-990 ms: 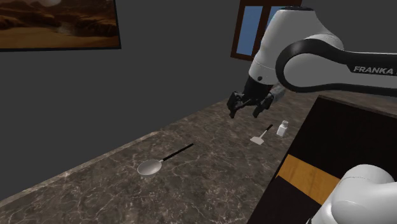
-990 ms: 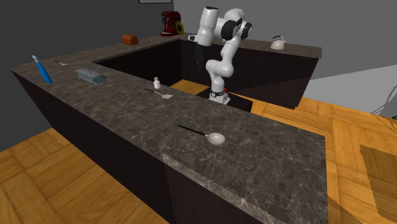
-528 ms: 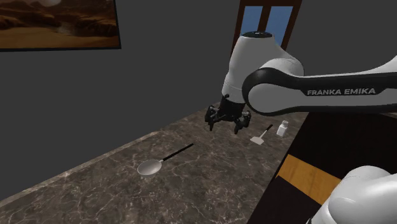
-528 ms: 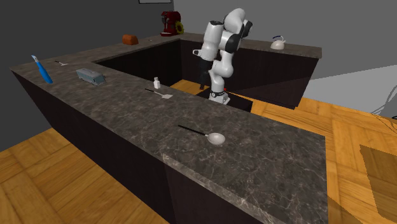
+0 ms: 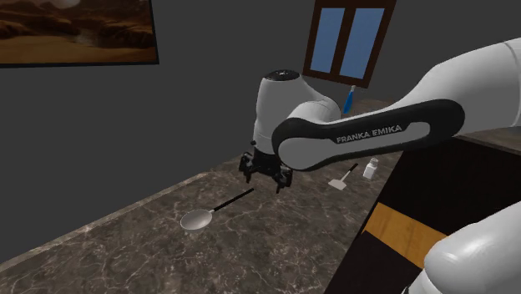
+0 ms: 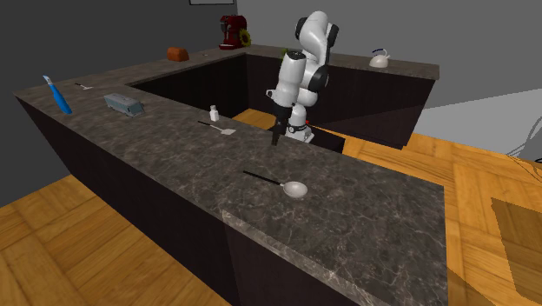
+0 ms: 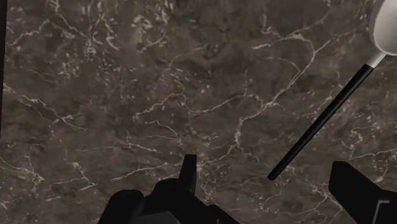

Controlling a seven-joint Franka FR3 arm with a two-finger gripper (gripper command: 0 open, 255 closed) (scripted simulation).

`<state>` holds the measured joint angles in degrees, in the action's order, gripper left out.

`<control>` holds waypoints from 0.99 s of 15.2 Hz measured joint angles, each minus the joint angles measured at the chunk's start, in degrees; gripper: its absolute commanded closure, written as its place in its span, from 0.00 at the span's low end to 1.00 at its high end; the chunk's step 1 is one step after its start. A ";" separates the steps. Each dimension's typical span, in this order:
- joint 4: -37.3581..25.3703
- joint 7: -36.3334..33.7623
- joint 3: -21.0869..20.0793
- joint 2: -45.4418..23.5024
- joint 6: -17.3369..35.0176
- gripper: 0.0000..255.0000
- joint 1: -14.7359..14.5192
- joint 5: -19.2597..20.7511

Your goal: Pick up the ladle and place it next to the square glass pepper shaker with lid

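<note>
Hand point(image 5: 265, 177) spread over counter point(image 5: 275, 230), ladle point(image 7: 321, 119) handle tip between fingers point(image 7: 357, 191)

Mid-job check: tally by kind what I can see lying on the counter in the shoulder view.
Ladle: 1
Spatula: 1
Shaker: 1
Blue-handled item: 1
Total: 4

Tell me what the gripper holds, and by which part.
Nothing. The gripper is open; the ladle lies on the counter, touched by neither finger.
</note>
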<state>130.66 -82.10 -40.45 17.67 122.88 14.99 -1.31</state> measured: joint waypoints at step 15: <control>-20.86 -44.99 -3.97 -38.26 1.70 0.00 -2.56 28.59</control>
<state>109.80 -127.09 -44.43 -20.59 124.58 12.43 27.28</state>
